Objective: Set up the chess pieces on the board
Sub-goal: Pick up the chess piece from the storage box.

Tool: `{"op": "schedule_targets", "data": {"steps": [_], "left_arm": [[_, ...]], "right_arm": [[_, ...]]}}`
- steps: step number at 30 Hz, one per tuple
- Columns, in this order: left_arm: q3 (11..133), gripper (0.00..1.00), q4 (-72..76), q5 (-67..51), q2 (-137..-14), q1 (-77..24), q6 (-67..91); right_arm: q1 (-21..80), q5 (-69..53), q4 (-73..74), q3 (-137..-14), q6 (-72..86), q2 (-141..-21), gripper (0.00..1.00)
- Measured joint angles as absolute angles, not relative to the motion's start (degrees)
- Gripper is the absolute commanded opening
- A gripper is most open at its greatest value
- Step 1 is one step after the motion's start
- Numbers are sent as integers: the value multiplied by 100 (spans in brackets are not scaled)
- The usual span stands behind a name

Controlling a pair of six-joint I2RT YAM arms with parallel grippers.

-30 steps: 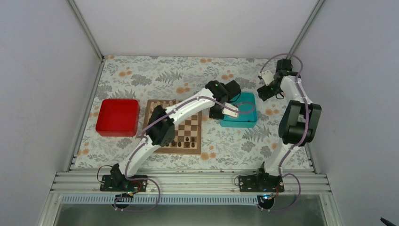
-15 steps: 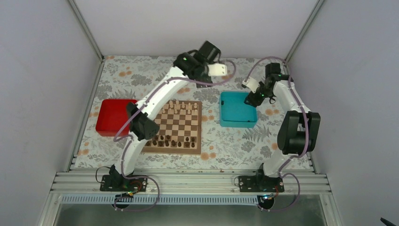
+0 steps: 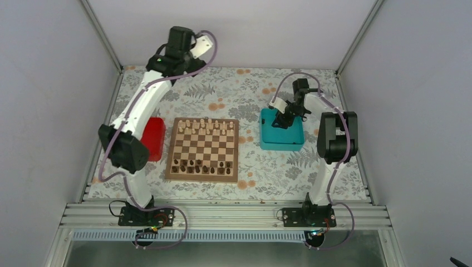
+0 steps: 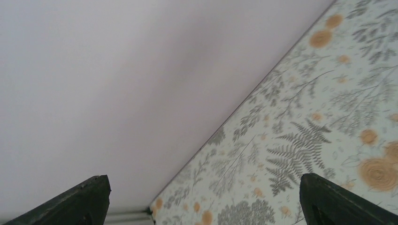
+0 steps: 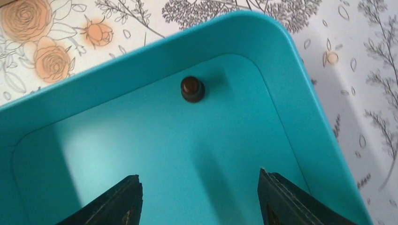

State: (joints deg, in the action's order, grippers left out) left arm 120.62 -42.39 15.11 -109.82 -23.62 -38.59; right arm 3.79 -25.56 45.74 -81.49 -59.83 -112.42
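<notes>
The right gripper (image 5: pixel 199 187) is hovering partly open and empty over the teal tray (image 5: pixel 291 93), where one dark chess piece (image 5: pixel 193 88) is standing upper centre; next, I reckon, it needs lowering around that piece. The left gripper (image 4: pixel 202 187) is gaping empty, upper left overhead

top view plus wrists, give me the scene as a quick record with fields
board: middle squares bare
dark pieces: board's near rows
pale pieces: board's far rows
teal tray: right of board
stray piece: dark, in teal tray near a corner
red tray: left of board
left hand: open, empty, raised by far left corner
right hand: open, empty, over teal tray
</notes>
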Motion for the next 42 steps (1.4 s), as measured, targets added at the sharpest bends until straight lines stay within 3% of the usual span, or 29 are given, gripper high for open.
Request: {"op": "schedule_targets", "data": {"steps": [4,11,23,29,35,42], "left_arm": [[10866,100,-3404,1437,-10232,-1925,-3634],[9874,100,-2482,1194,-9601,-1446,-3310],[9153,100,-1957,819,-9341,-1098,-2950],[9153,100,-1876,705,-9336,-1096,-2899],[9153,100,-1876,633,-9336,-1059,-2884],[9153,100,-1881,565,-9336,-1055,-2884]], "right_arm": [[550,-2578,4364,-8274,-6042,-11478,66],[725,-2626,4202,-8670,-6184,-11885,67],[954,-2646,4075,-8753,-6298,-12084,66],[1063,-2606,4069,-8783,-6285,-12130,49],[1094,-2569,4080,-8788,-6230,-12191,22],[1087,-2497,4145,-8803,-6121,-12175,9]]}}
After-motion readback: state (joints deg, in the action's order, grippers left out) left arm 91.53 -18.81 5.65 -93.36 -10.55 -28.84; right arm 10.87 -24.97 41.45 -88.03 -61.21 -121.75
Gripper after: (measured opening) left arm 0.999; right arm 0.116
